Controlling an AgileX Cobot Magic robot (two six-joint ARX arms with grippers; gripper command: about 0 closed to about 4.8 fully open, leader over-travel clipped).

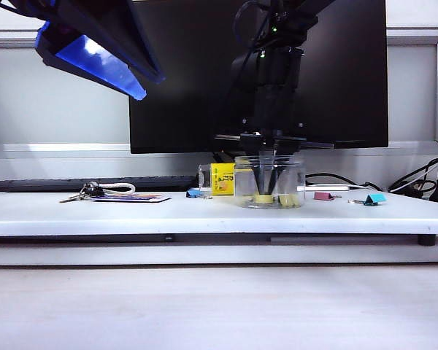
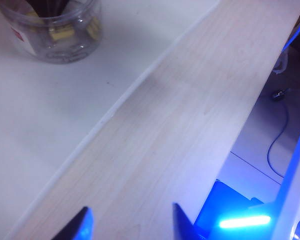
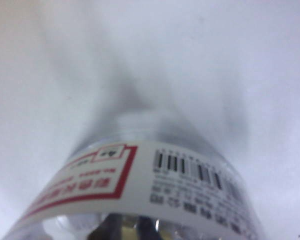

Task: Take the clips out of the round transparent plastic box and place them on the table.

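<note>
Reaching into round transparent plastic box at tabletop centre, right hand pinched yellow clip; grip unconfirmed. Left hand open, idle at 10 o'clock. Next: straight lift clear of rim.

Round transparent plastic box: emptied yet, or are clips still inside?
Not empty. Pale-yellow clips lie on the floor of the round transparent plastic box, where the right pincer reaches down among them.

The round transparent plastic box stands upright right of centre on the white desk; pale-yellow clips lie inside at its bottom.
</note>
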